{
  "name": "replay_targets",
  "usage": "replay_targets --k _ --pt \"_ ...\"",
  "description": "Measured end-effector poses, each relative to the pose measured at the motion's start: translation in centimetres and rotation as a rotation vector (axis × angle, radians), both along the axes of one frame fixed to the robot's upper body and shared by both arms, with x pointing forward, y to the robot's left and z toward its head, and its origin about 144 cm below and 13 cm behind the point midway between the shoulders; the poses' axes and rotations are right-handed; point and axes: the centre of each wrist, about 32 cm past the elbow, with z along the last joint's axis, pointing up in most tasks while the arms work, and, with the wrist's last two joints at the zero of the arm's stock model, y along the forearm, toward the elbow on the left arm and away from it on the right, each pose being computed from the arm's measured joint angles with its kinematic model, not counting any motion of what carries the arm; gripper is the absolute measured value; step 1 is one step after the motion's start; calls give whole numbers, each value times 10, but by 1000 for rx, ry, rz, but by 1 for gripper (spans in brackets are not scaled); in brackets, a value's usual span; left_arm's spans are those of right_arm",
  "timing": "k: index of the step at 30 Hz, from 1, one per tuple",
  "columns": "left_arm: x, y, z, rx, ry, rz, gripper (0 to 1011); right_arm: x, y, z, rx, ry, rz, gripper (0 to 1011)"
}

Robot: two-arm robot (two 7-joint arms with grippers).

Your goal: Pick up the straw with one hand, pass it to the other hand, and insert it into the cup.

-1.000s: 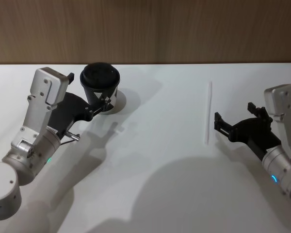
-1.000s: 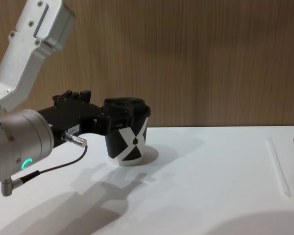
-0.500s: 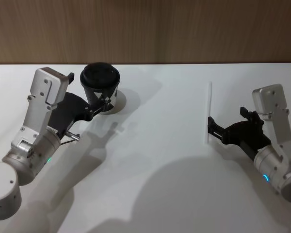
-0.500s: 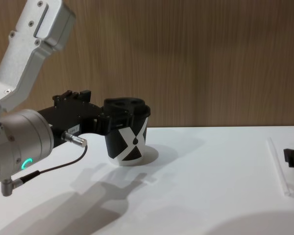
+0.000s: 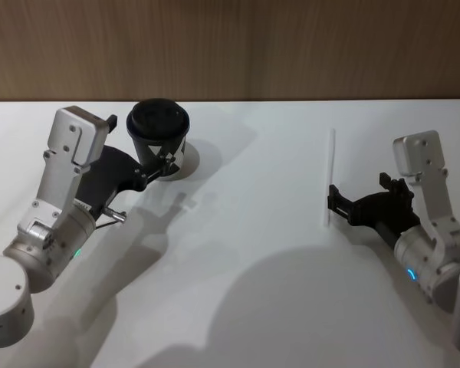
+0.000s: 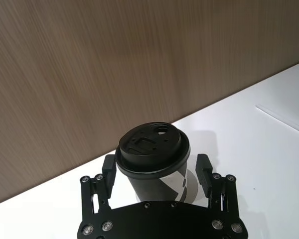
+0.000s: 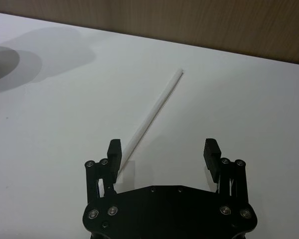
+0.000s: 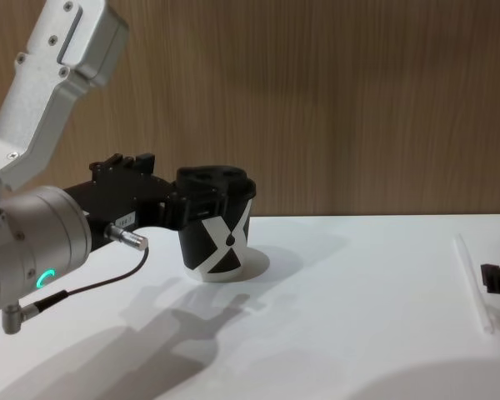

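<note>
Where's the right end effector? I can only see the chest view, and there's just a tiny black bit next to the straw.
Observer: In the head view, the right end effector sits at the straw's near end, reaching in from the robot's right.
Operator: Is it grabbing the straw?
Observer: Not yet. The right wrist view shows it open, the straw's end lying beside one of its fingers, not midway between them.
Operator: Does the cup's lid have a hole?
Observer: Yes. The left wrist view shows a small opening on top of the lid, with the left end effector open around the cup.
</note>
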Motion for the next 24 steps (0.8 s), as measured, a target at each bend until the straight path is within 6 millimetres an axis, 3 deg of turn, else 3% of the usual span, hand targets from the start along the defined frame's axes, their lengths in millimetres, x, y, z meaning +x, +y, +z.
replay_targets --k 24 --pt "0 0 0 0 0 0 1003 4 1 -1 -1 11 60 1001"
